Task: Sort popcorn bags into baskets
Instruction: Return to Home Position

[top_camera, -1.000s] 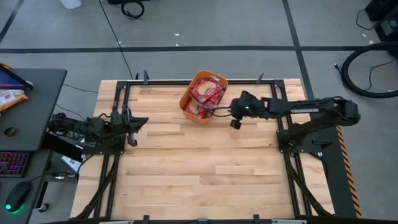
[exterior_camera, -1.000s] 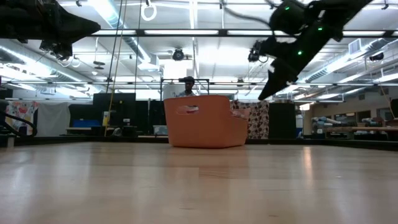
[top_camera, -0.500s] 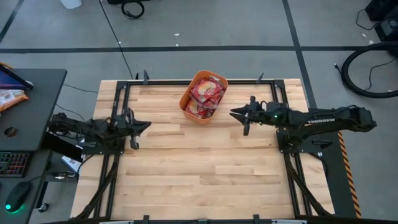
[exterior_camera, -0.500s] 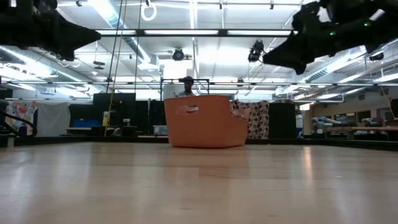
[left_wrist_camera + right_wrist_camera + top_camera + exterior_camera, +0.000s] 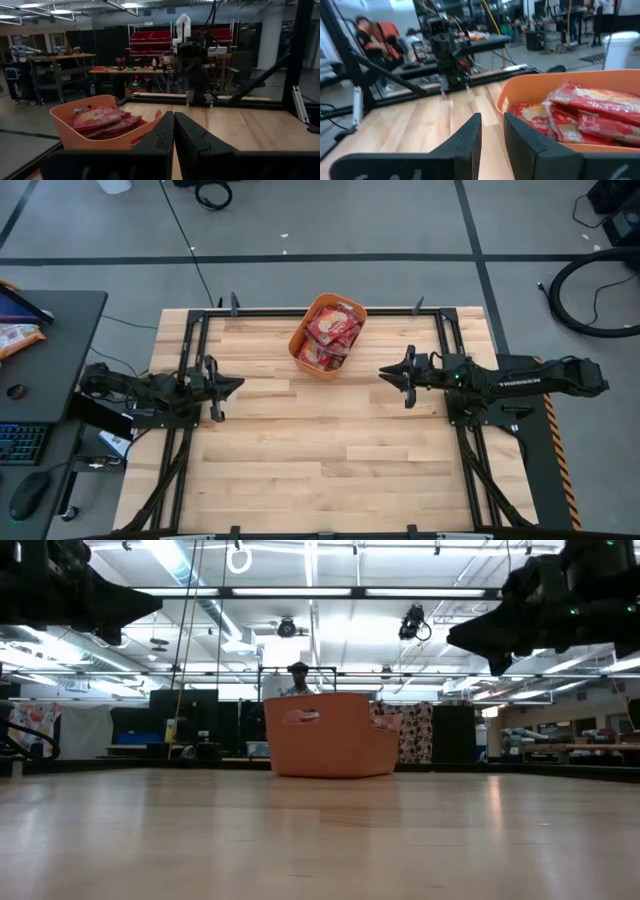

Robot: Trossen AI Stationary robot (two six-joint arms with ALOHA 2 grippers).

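Observation:
The orange basket (image 5: 300, 340) stands near the table's far edge, at mid width; in the low view the basket (image 5: 330, 735) rests on its base. Several red popcorn bags (image 5: 330, 332) lie piled inside it, and the wrist views show the bags (image 5: 100, 119) (image 5: 585, 117) too. My left gripper (image 5: 238, 382) hovers shut and level to the left of the basket (image 5: 65, 125). My right gripper (image 5: 382, 372) hovers level to its right, pointing at the basket (image 5: 520, 87), fingers a little apart (image 5: 492, 132). Both grippers are high above the wood (image 5: 155, 605) (image 5: 452, 637) and hold nothing.
Bare wood stretches across the table's near half (image 5: 320, 460). Black frame rails run along the left (image 5: 190, 380) and right (image 5: 450, 380) sides. A dark desk (image 5: 60, 340) with a snack bag (image 5: 15, 335) stands off the table's left. A person (image 5: 300, 675) stands in the room beyond.
My right gripper drew back from the basket's right rim toward the table's right edge, rising and tipping from a downward slant to level. The basket and its bags stayed put.

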